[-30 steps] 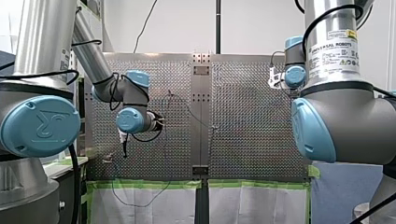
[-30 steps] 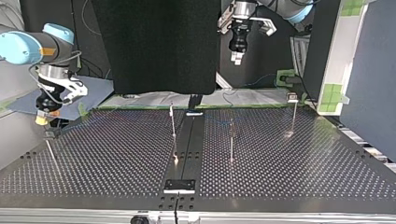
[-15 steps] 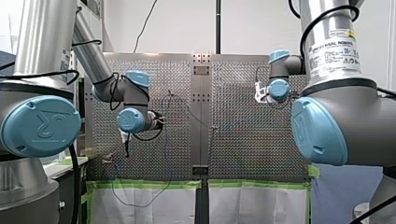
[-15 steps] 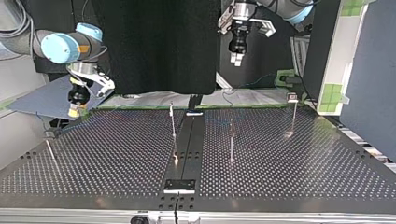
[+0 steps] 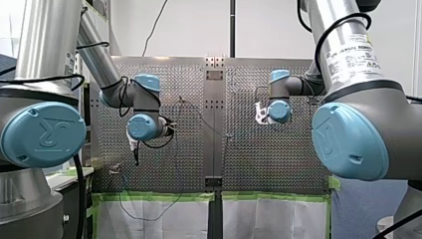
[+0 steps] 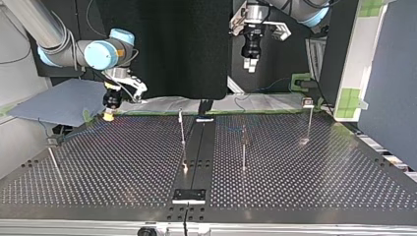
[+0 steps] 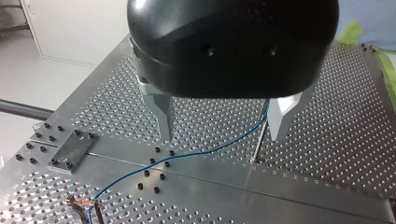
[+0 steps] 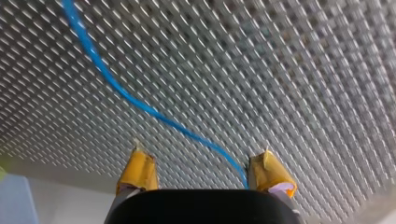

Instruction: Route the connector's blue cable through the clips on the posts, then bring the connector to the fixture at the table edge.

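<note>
Four cameras, one perforated table.
The front view looks across it from high on the robot's side. The top view faces back, downward, from the opposite edge. The wrist views look down past my left pincer and, much nearer, my right pincer. Both catch the blue cable.

A robotics lab, by the look of it: two big silver arms with blue joint caps flank a perforated metal worktop studded with thin posts. Green tape lines the worktop's edge, a black curtain hangs at one side, and cables trail over plain white walls.
</note>
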Robot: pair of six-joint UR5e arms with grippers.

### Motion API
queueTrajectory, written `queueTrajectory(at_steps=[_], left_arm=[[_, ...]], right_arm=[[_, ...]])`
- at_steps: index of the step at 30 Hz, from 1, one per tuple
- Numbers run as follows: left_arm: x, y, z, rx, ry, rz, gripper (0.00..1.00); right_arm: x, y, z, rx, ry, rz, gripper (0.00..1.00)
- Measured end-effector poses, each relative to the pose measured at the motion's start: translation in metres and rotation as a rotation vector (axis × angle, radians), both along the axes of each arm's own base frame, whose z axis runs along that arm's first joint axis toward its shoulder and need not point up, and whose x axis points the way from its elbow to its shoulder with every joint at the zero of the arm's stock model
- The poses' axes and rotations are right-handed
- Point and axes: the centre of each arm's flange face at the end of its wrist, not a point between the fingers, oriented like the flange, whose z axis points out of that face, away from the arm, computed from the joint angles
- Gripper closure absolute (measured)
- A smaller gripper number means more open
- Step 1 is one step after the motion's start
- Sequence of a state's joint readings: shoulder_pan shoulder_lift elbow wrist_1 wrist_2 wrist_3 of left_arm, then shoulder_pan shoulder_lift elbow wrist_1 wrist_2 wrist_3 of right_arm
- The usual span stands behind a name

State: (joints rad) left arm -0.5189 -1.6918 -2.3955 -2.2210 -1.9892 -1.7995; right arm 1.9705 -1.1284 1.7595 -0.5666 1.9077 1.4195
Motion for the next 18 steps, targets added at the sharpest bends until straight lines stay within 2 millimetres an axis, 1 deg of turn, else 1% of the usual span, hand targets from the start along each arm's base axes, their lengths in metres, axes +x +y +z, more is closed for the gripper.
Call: queueTrajectory(at_steps=[4,7,12,18], left_arm=[[0.000,0.000,0.000,-0.003,-0.001,0.001,0.00],[0.000,0.000,0.000,-0.003,-0.001,0.002,0.00],[0.002,0.002,0.000,-0.003,-0.001,0.009,0.00],[0.003,0.004,0.000,-0.002,0.001,0.012,0.00]], right_arm=[[0.017,0.010,-0.017,0.030,0.021,0.031,0.02],[0.026,0.018,-0.022,0.043,0.031,0.047,0.02],[0.044,0.033,-0.024,0.051,0.040,0.074,0.02],[0.070,0.056,-0.024,0.054,0.042,0.127,0.02]])
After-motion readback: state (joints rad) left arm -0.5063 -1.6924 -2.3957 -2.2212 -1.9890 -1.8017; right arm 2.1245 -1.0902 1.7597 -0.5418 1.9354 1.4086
